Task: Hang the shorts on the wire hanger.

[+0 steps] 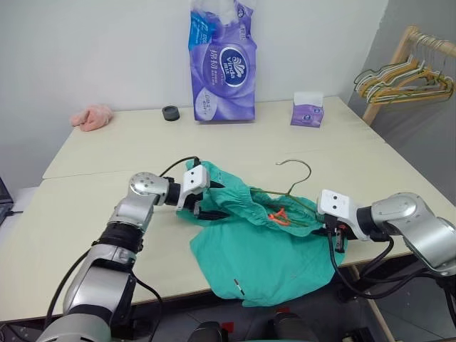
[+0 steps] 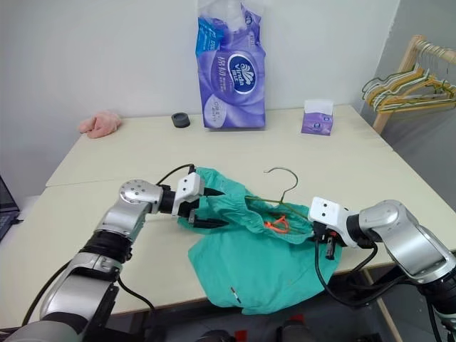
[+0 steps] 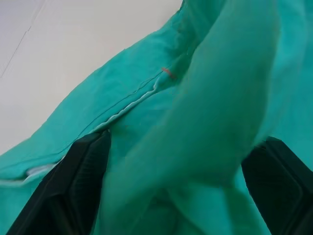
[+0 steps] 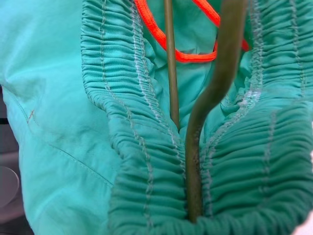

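The teal shorts (image 1: pixel 263 256) lie bunched near the table's front edge, with one leg hanging over it. The wire hanger (image 1: pixel 303 171) is threaded through the gathered waistband, its hook sticking out at the far side. An orange drawstring (image 1: pixel 279 216) lies inside the waist opening. My left gripper (image 1: pixel 206 206) is at the waistband's left end. It is open, and its black fingers (image 3: pixel 83 186) stand wide apart around a fold of the cloth. My right gripper (image 1: pixel 333 235) is at the waistband's right end. The olive wire (image 4: pixel 193 161) runs down into the bunched waistband that covers the gripper's tips.
A tall purple tissue pack (image 1: pixel 222 64), a small purple tissue box (image 1: pixel 307 110), a black ring (image 1: pixel 171 112) and a pink cloth (image 1: pixel 92 116) stand along the table's far edge. A wooden rack with bunched hangers (image 1: pixel 410 75) is off the table to the right.
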